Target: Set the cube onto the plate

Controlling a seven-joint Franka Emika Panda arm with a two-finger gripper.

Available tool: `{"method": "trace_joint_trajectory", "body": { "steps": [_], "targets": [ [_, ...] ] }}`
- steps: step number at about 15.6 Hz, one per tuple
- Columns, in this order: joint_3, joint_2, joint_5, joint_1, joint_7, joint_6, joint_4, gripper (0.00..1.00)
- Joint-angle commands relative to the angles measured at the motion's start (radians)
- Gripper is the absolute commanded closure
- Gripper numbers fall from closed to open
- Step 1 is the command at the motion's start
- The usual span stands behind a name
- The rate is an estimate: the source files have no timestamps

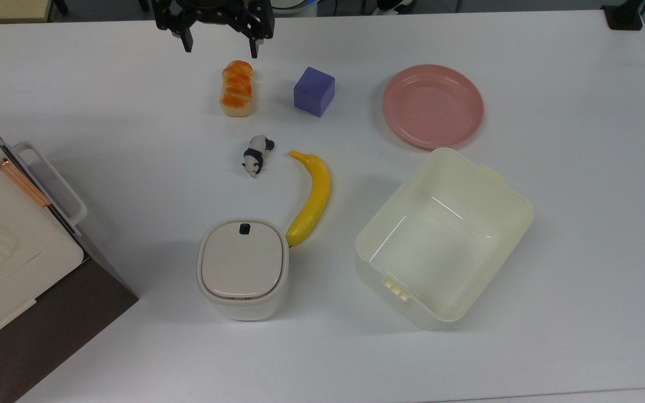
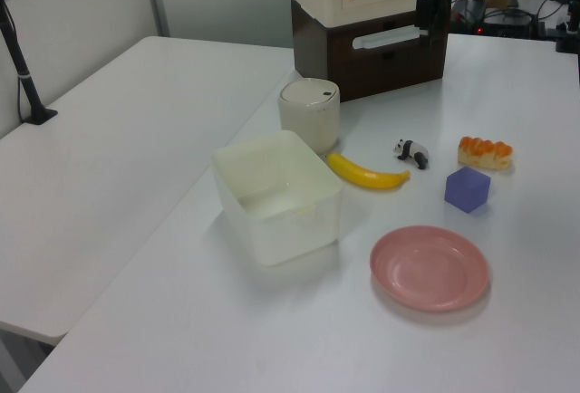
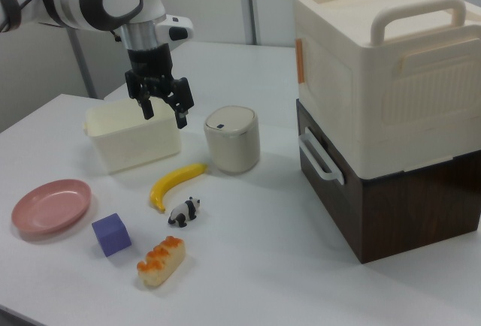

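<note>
The pincer (image 1: 220,47) hangs above the desk (image 1: 552,235) near its top edge in the top view, its fingers spread apart and holding nothing. The cube (image 1: 314,91) rests on the desk between the bread loaf (image 1: 237,88) and the plate (image 1: 433,106), apart from both.

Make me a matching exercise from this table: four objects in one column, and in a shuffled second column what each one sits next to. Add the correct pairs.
Objects:
1. cube
2. banana
3. plate
4. panda figure

Places, as the top view shows them:
A. its lower tip lies by the lidded bin
B. between the bread loaf and the plate
C. just above the cream tub
D. below the bread loaf, to the left of the banana's upper tip

Pairs: 1-B, 2-A, 3-C, 4-D
</note>
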Motion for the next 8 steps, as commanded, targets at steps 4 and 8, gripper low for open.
{"method": "trace_joint_trajectory", "body": {
  "steps": [4,8],
  "targets": [
    [-0.001,-0.001,-0.031,-0.006,-0.036,-0.010,0.005,0.00],
    [0.000,-0.001,-0.028,-0.004,-0.036,0.001,-0.001,0.00]
  ]
}}
